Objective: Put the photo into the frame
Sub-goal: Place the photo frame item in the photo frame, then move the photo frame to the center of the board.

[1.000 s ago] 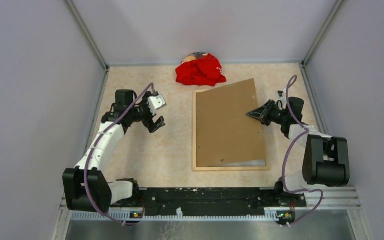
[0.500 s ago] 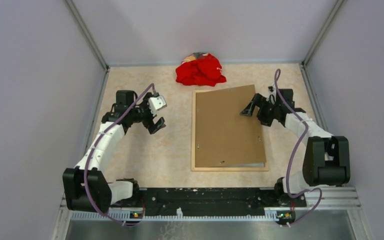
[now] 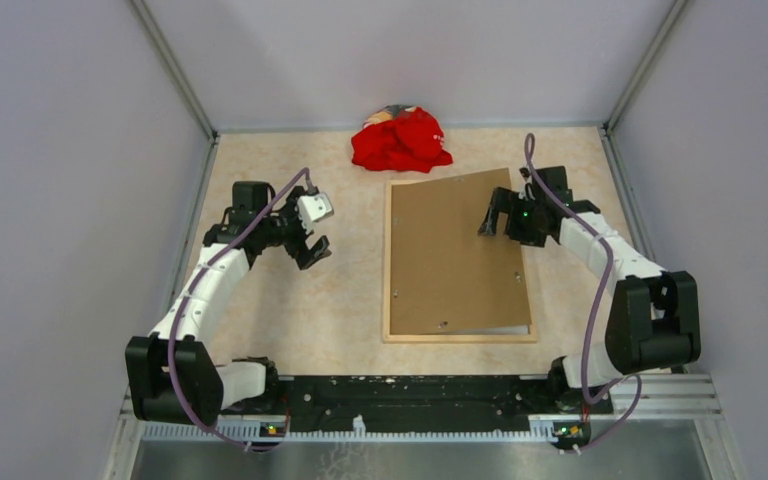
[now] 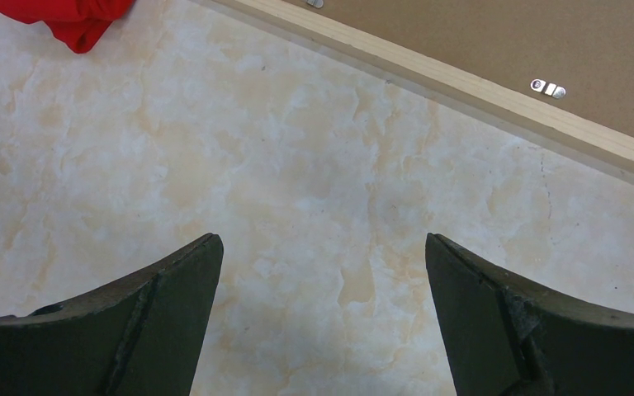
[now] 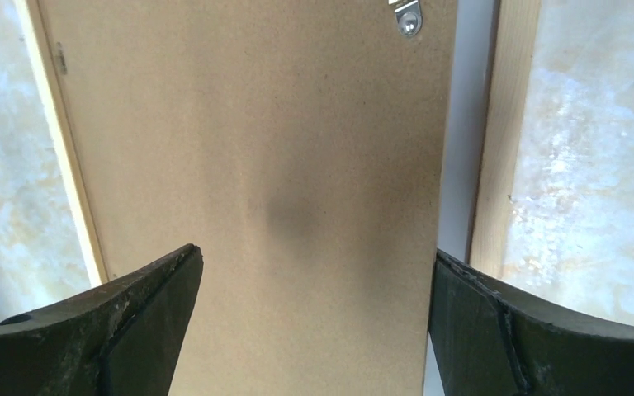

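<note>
The light-wood frame (image 3: 460,337) lies flat on the table. The brown backing board (image 3: 450,250) rests on it, slightly askew. The photo's printed side is hidden. A pale strip (image 5: 462,124) shows between the board's edge and the frame's rail (image 5: 503,124), and I cannot tell whether it is the photo. My right gripper (image 3: 495,215) hovers open over the board's far right part, its fingers (image 5: 132,313) apart above the board (image 5: 281,148) and holding nothing. My left gripper (image 3: 312,245) hangs open over bare table (image 4: 322,239), left of the frame's rail (image 4: 479,87).
A crumpled red cloth (image 3: 400,140) lies at the back of the table, just beyond the frame's far edge, and its corner shows in the left wrist view (image 4: 66,16). Small metal clips (image 4: 547,87) sit on the board's rim. Grey walls close in the table on three sides.
My right gripper has opened and let go of the board's right edge, then turned nearly in place. The board has settled flatter on the frame. The left arm has not moved.
</note>
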